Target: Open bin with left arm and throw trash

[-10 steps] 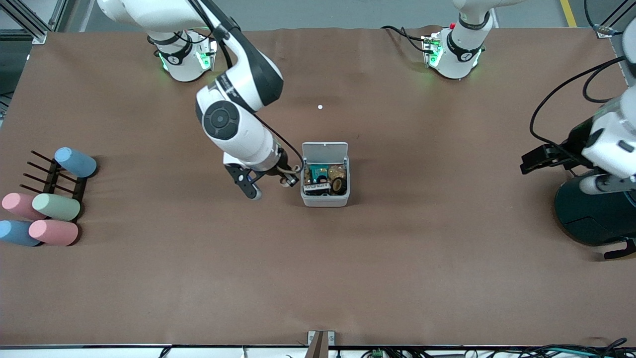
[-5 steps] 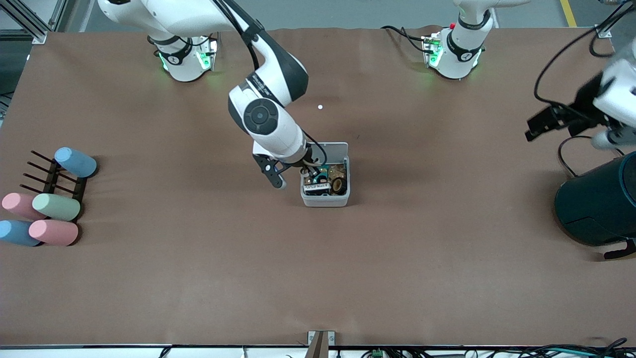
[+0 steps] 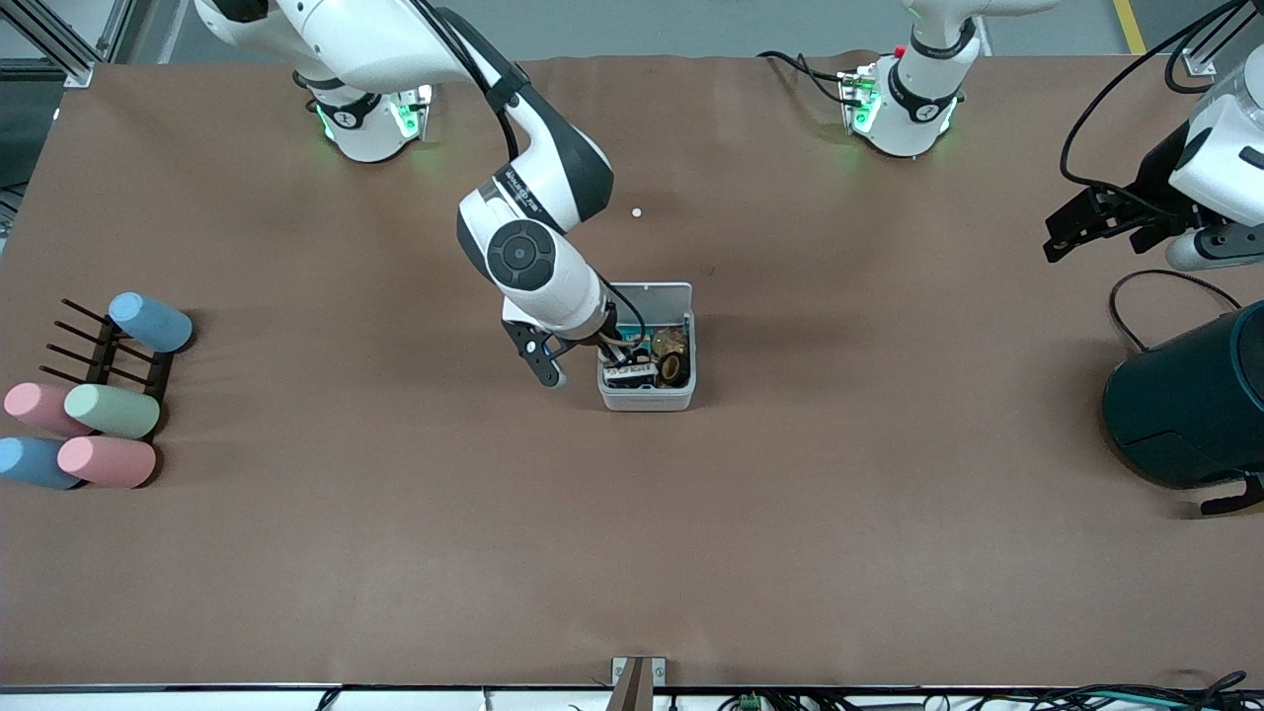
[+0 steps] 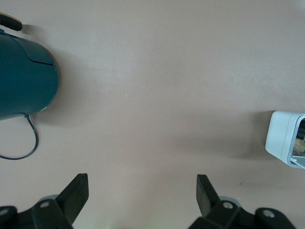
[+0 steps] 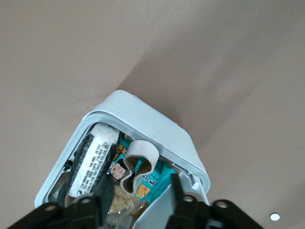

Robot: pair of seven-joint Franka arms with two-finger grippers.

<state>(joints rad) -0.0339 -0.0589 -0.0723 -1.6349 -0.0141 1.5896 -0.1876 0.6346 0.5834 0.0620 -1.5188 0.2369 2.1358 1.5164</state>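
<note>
The bin stands mid-table with its white lid hinged up and open. My right gripper is over the open bin, at the edge toward the right arm's end of the table. In the right wrist view my right gripper is open. The tan rubber-band loop lies loose just past the fingertips, on a teal wrapper in the bin. A black wrapper with a white label and a dark tape roll are in the bin too. My left gripper is open and empty, raised at the left arm's end of the table.
The big dark teal cylinder stands under the left gripper and shows in the left wrist view. That view also shows a corner of the bin. Pastel cylinders and a dark rack lie at the right arm's end.
My right gripper moved from beside the bin to over it, carrying the tan loop, and its fingers now stand apart. My left gripper shifted a little in the air.
</note>
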